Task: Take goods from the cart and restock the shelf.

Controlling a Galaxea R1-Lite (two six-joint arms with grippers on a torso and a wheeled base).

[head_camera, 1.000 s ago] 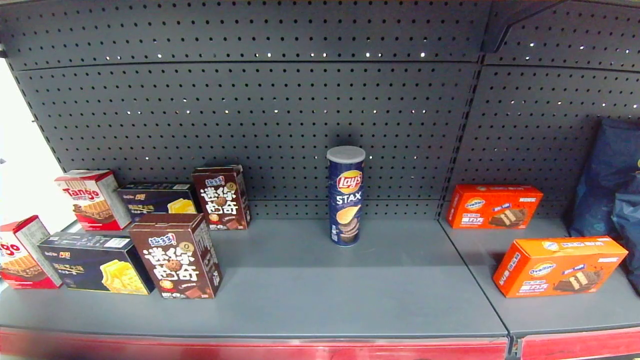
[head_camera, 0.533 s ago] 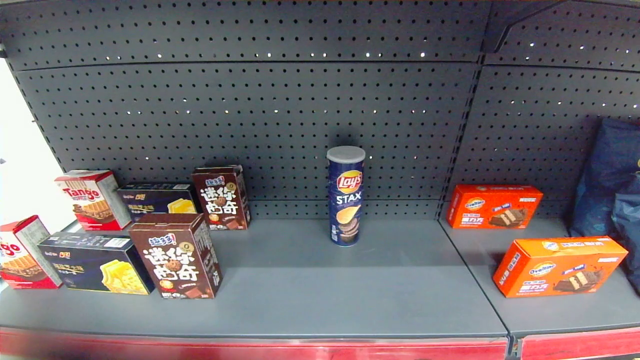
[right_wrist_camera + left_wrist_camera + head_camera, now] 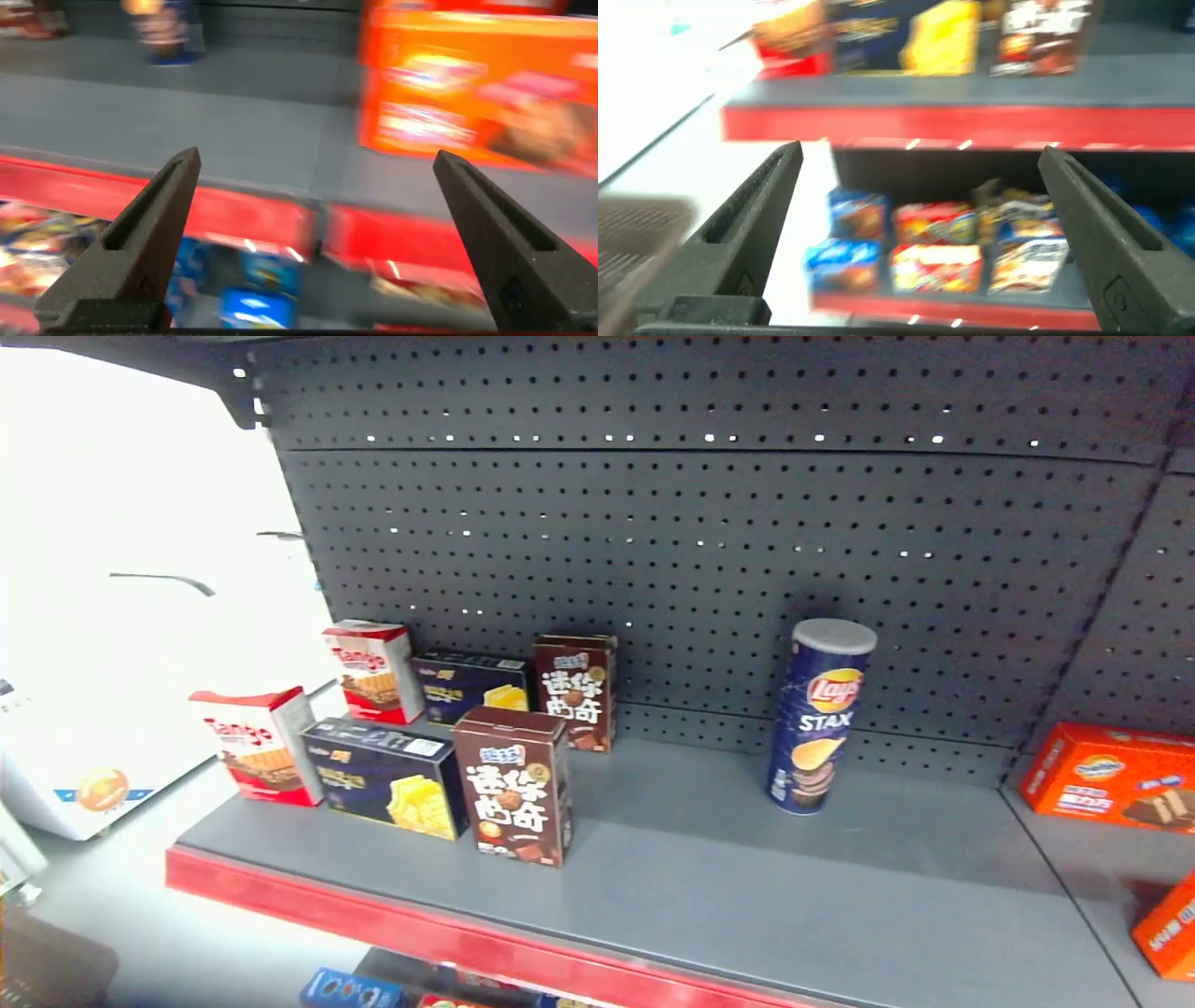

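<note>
On the shelf stand six snack boxes, one can, two orange boxes.

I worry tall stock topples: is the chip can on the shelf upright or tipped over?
Upright. The chip can stands on its base on the shelf, grey lid on top.

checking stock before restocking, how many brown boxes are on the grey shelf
2. The front brown box stands right of a navy box; the back brown box stands behind it by the pegboard. None seems hidden.
</note>
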